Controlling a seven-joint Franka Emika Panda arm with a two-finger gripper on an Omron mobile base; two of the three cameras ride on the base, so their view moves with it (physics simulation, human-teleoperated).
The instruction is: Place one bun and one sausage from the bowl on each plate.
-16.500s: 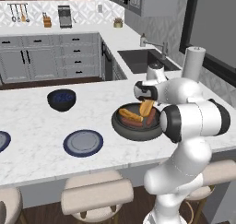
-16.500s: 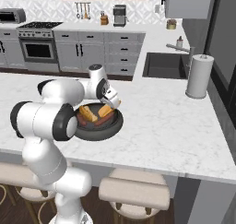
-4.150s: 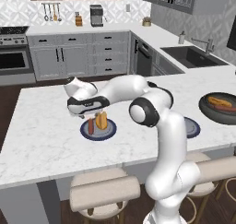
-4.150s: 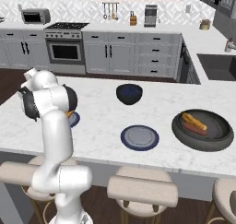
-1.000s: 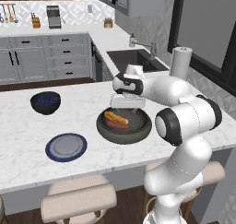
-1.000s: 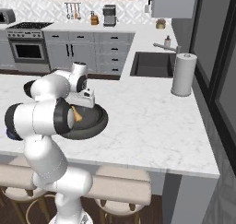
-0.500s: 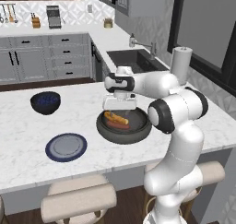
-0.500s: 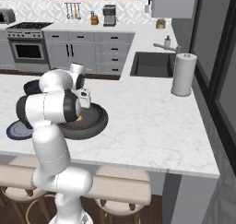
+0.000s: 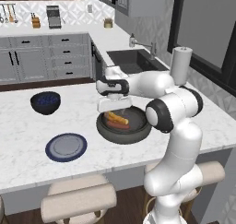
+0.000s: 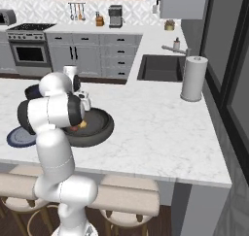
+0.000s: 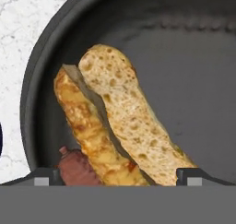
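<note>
We are looking across the white marble surface [image 9: 27, 154], the biggest thing before us, which is carrying everything else. Our white arm [image 9: 152, 85] is reaching out over it toward the wide dark bowl [image 9: 138, 130], which is sitting near the middle of the surface just ahead of the arm's base. From the right base view we are seeing the same bowl [image 10: 99, 128] partly hidden behind the arm.

To the left of the bowl, one plate [image 9: 66, 147] with a navy rim and pale centre is lying bare on the surface, well apart from the bowl. Beyond it, a smaller, deeper dark-blue bowl [image 9: 45, 102] is standing. A paper towel roll [image 9: 180, 65] is standing upright beside the sink [image 9: 133, 59] at the far right.

Inside the wide bowl we are seeing a split bun [image 11: 120, 121] lying lengthwise, and a reddish sausage [image 11: 76, 168] touching its lower end. In the left base view both are showing as an orange strip [image 9: 118, 118] over a red one.

Our pincer [image 9: 114, 104] is hanging directly above the bowl's contents. In the hand view its two tips [image 11: 44, 176] are standing wide apart, one on each side of the bun's near end, holding nothing.
</note>
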